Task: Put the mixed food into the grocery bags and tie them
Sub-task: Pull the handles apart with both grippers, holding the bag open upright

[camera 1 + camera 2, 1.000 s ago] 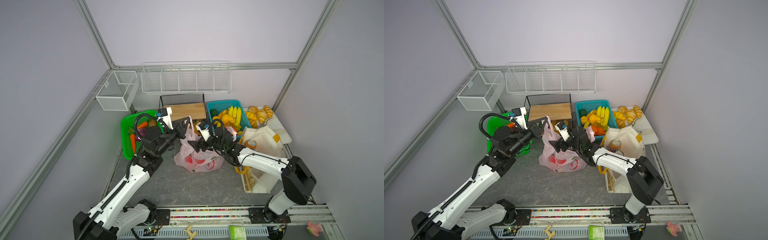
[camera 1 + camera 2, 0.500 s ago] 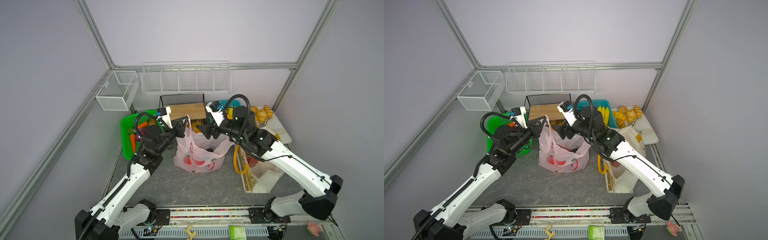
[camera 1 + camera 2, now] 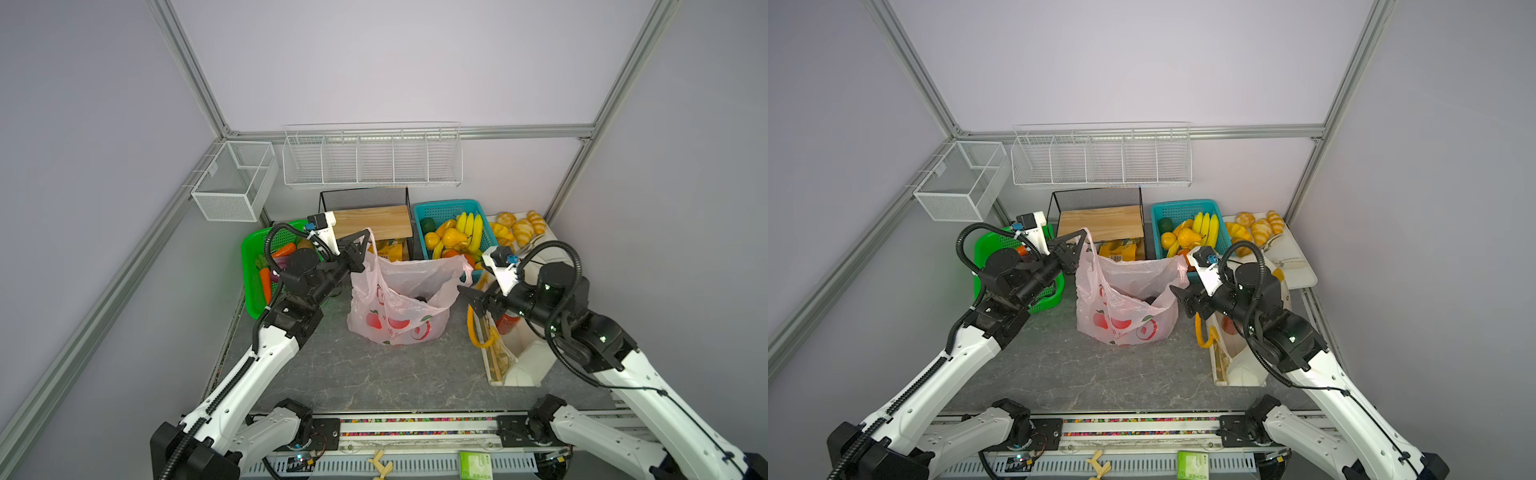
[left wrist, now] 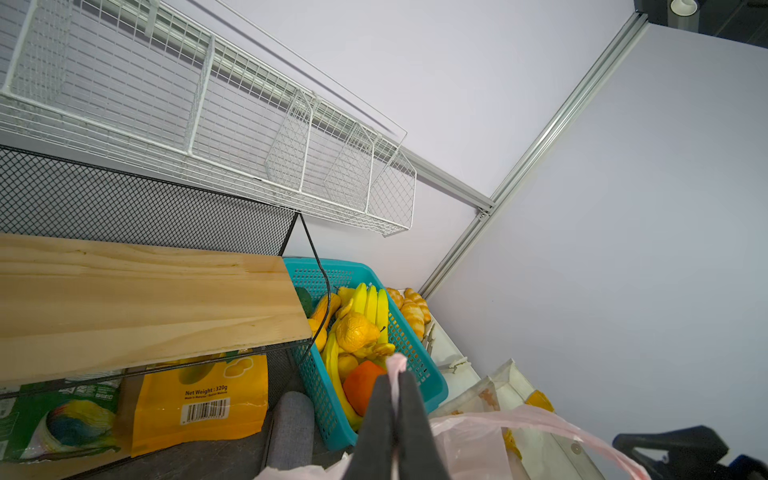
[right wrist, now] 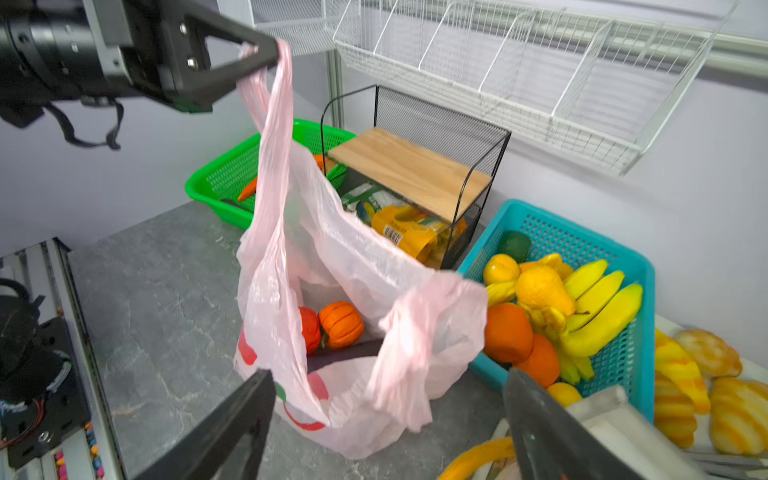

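Observation:
The pink grocery bag (image 3: 399, 307) (image 3: 1125, 309) stands mid-table with its mouth open. My left gripper (image 3: 368, 239) (image 3: 1084, 237) (image 4: 395, 374) is shut on its left handle and holds it up, as the right wrist view shows (image 5: 266, 54). The bag's other handle (image 5: 415, 332) droops loose. My right gripper (image 3: 467, 297) (image 3: 1179, 297) (image 5: 388, 374) is open just right of the bag, holding nothing. Inside lie a red tomato (image 5: 309, 328), an orange round vegetable (image 5: 340, 324) and a purple one (image 5: 345, 357). The cream tote (image 3: 519, 353) holds a red can (image 3: 507, 322).
A green basket (image 3: 253, 266) sits behind my left arm. A black mesh shelf with a wooden top (image 3: 374, 220) stands behind the bag. A teal basket (image 3: 449, 206) of bananas and oranges and a tray of croissants (image 3: 519, 226) are at the back right. Wire baskets (image 3: 374, 158) hang on the wall.
My right gripper has drawn away from the bag's mouth to its right side and higher. The bag's right handle now hangs loose. The left gripper keeps its hold.

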{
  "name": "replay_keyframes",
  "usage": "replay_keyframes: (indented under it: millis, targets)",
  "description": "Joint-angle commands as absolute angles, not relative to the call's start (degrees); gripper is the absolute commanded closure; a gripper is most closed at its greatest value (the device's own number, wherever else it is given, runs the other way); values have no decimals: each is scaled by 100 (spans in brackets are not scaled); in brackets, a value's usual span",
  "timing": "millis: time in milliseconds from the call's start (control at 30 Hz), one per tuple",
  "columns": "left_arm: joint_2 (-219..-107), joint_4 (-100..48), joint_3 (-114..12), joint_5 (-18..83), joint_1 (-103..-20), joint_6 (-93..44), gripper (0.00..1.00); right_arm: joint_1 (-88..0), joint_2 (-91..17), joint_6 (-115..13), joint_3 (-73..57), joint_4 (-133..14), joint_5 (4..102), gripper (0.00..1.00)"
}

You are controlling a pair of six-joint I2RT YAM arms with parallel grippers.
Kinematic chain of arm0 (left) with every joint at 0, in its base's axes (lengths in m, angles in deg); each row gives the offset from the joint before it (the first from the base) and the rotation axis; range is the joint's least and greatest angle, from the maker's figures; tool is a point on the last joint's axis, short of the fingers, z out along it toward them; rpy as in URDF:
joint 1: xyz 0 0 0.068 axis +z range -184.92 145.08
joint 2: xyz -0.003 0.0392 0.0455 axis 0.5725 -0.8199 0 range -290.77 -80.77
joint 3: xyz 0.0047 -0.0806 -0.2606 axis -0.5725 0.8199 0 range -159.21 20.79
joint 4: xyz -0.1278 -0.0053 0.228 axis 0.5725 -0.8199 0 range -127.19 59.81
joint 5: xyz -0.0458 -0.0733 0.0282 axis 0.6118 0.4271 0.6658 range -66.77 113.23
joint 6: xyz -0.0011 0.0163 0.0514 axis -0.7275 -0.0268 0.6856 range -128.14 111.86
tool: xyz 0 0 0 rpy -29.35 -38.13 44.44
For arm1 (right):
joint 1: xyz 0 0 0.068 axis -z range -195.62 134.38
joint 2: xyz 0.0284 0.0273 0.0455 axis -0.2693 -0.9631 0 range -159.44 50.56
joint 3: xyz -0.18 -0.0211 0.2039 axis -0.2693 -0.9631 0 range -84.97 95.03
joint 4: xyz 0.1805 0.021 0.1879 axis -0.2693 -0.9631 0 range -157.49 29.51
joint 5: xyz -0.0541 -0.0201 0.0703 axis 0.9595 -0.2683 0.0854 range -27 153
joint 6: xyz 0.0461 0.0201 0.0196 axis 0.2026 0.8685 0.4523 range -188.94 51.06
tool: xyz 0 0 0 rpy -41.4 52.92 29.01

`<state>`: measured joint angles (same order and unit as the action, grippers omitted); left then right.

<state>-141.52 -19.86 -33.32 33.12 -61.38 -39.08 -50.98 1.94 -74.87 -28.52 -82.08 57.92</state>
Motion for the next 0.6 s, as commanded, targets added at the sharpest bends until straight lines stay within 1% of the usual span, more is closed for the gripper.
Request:
replay_keyframes:
  millis: [0,67,100,133,267,300,333,367,400,467,533,567]
  targets:
    - [-14080,-2079,-3473,3258,-6078,-3907,100,-4920,266,-7467,-3631,-6914,5303,7]
    - [-14081,-2100,-3459,3260,-6066,-3914,100,-4810,175,-7450,-3994,-6223,5223,1]
    - [-14078,-2107,-3458,3261,-6063,-3908,100,-4791,121,-7474,-4108,-5951,5185,3]
    - [-14096,-2105,-3466,3265,-6051,-3913,100,-4780,56,-7512,-4221,-5638,5200,9]
    - [-14105,-2147,-3476,3222,-6023,-3902,100,-4756,-137,-7663,-4451,-4927,5223,40]
    - [-14098,-2172,-3489,3209,-6011,-3878,100,-4758,-155,-7691,-4492,-4826,5256,46]
    - [-14088,-2222,-3507,3174,-5993,-3844,98,-4761,-185,-7707,-4519,-4724,5294,50]
    - [-14072,-2280,-3526,3132,-5994,-3798,94,-4758,-214,-7719,-4533,-4637,5298,55]
    - [-14043,-2325,-3542,3082,-5989,-3736,88,-4758,-243,-7723,-4528,-4578,5278,60]
    - [-13963,-2410,-3548,2893,-5990,-3600,69,-4759,-307,-7641,-4498,-4431,5137,73]
    - [-13807,-2416,-3529,2800,-5992,-3318,53,-4761,-368,-7517,-4448,-4310,4990,84]
    - [-13713,-2412,-3523,2803,-5993,-3108,47,-4761,-403,-7442,-4427,-4255,4934,89]
